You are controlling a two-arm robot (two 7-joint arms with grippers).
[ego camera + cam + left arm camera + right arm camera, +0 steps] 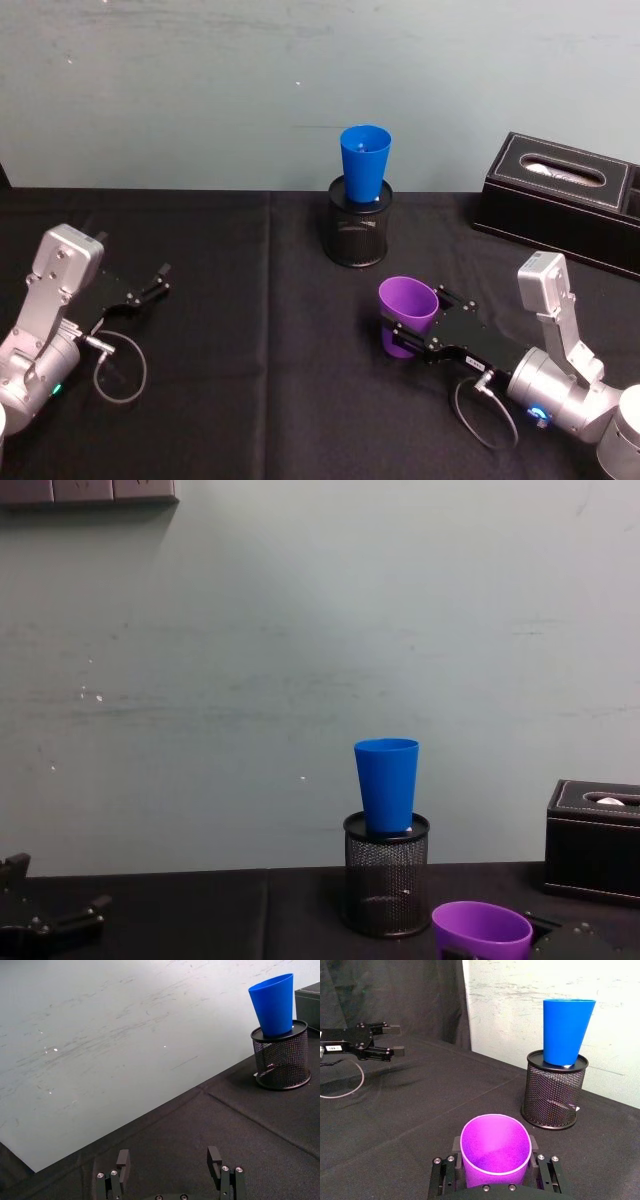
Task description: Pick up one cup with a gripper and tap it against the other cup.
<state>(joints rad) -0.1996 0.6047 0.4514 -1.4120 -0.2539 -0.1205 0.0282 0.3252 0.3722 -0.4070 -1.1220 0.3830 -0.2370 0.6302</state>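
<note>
Two cups, one grasp. The right gripper (420,322) has its fingers closed on the sides of the purple cup (408,305), which sits mouth-up and tilted a little, low over the black cloth (250,400) in the right foreground. Whether its base is clear of the cloth cannot be told. The blue cup (364,160) stands upright with its base resting on the flat, closed top of the mesh pen holder (357,235), beyond the purple cup, slightly to its left and well apart from it. The left gripper (160,275) is held above the cloth at the far left with its fingers spread and nothing between them. A black tissue box (560,195) lies at the right rear.

Step in hand: the set-down, with the purple cup still held and the release not yet made. The next move likely calls for opening the right gripper to let go of the purple cup. The blue cup is only perched, so a firm knock could tip it off.
</note>
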